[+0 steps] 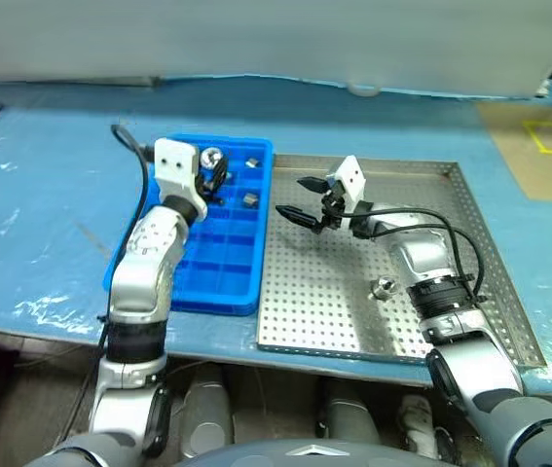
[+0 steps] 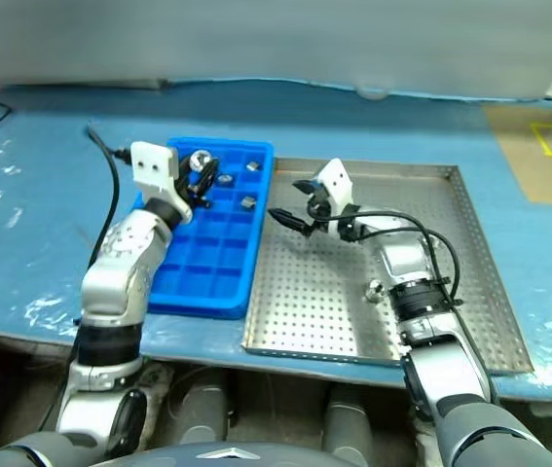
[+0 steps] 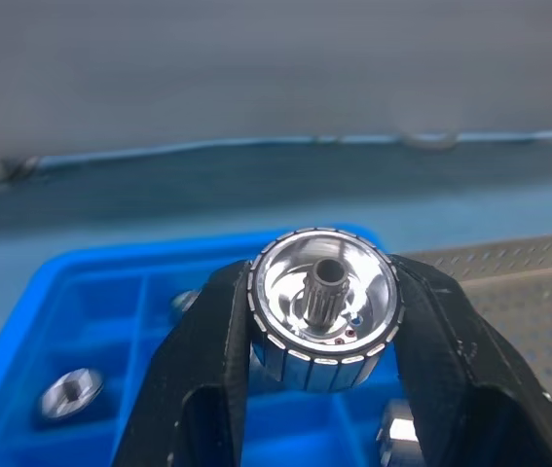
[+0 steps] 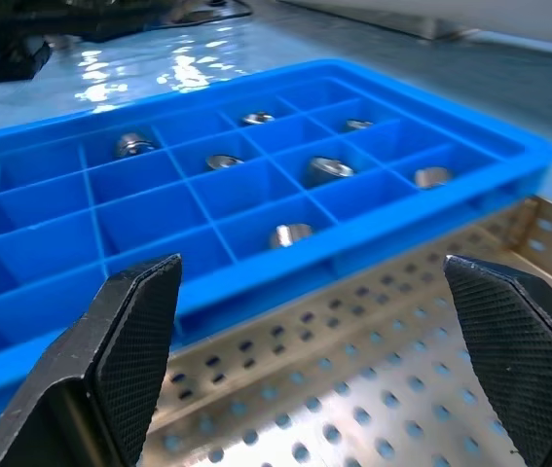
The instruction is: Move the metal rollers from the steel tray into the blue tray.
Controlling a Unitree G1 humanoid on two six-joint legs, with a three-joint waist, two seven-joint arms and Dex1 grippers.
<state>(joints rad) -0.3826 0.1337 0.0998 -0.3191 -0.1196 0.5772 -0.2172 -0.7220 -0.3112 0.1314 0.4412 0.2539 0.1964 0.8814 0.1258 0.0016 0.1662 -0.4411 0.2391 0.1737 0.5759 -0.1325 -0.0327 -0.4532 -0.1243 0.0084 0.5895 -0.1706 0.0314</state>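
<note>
My left gripper (image 1: 213, 173) is shut on a shiny metal roller (image 1: 211, 157) and holds it above the far end of the blue tray (image 1: 212, 300). In the left wrist view the roller (image 3: 322, 306) sits squeezed between both black fingers (image 3: 207, 379). Two rollers (image 1: 251, 199) lie in compartments near the tray's far right side, and the right wrist view shows several rollers (image 4: 291, 233) in the compartments. One roller (image 1: 385, 287) lies on the steel tray (image 1: 314, 302), beside my right forearm. My right gripper (image 1: 297, 197) is open and empty over the steel tray's far left part, pointing at the blue tray (image 4: 256, 292).
Both trays rest side by side on a pale blue table sheet (image 1: 42, 214), close to the table's front edge. A black cable (image 1: 144, 185) runs along my left arm. A brown board with yellow tape (image 1: 548, 146) lies at the far right.
</note>
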